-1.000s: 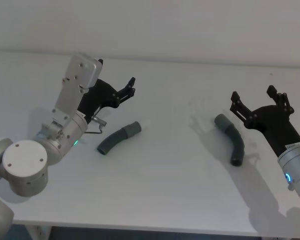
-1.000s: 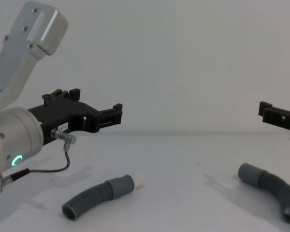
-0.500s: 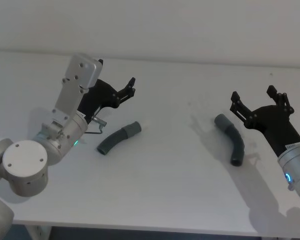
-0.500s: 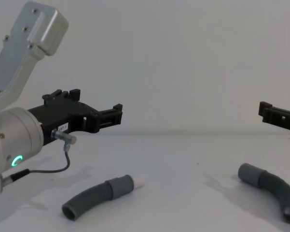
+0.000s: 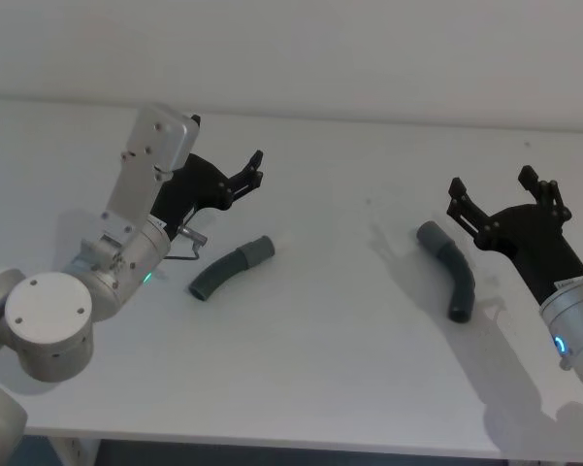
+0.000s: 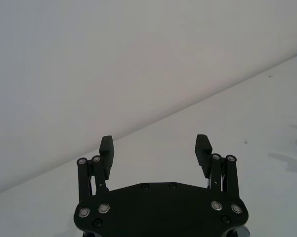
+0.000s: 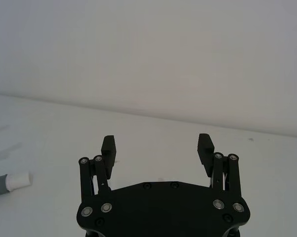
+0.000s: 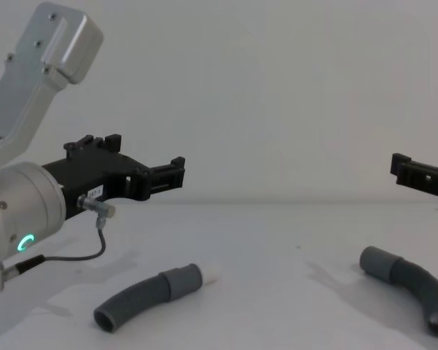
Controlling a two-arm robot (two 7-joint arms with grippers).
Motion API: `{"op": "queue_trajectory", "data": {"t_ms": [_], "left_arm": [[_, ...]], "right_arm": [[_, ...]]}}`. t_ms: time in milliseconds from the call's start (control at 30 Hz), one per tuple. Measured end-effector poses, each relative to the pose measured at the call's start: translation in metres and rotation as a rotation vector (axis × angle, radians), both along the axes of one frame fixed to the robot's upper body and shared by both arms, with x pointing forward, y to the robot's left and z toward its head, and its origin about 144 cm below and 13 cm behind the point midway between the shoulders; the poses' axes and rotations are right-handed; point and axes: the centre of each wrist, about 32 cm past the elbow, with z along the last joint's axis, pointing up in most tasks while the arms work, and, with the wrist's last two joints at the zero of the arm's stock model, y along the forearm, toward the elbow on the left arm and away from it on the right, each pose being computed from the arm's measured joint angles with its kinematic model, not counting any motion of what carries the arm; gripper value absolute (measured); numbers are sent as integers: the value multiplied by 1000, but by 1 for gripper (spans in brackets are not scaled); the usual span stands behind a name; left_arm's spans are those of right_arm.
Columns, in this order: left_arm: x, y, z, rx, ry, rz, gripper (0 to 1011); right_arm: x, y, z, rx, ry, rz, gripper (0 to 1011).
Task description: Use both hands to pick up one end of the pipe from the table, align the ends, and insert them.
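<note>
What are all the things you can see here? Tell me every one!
table: one, white, under everything.
left hose piece: one, dark grey with a white tip, lying on the table's left side.
right hose piece: one, dark grey, lying on the table's right side.
left end effector: one, black, open, above the table near the left hose piece.
right end effector: one, black, open, above the table near the right hose piece.

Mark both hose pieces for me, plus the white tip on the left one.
left hose piece (image 5: 229, 268), head view, middle of its corrugated curve.
right hose piece (image 5: 460, 275), head view, bend of its corrugated body.
white tip (image 8: 211, 274), chest view, end of the left piece's cuff.
</note>
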Motion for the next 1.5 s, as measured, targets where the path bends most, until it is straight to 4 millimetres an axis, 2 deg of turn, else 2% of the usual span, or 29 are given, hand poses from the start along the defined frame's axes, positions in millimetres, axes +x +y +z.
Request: {"op": "queue_trajectory", "data": {"t_ms": [367, 633, 1167, 1500], "left_arm": [[0, 0, 2, 6, 13, 0, 1001], [-3, 2, 11, 31, 80, -15, 1001], [-6, 18, 37, 134, 233, -167, 1001], [-4, 24, 42, 175, 291, -231, 1001]], "right_arm": [[0, 0, 0, 0, 0, 0, 1004], [0, 0, 0, 0, 0, 0, 1004], [0, 0, 0, 0, 0, 0, 1004], [0, 0, 0, 0, 0, 0, 1004]]}}
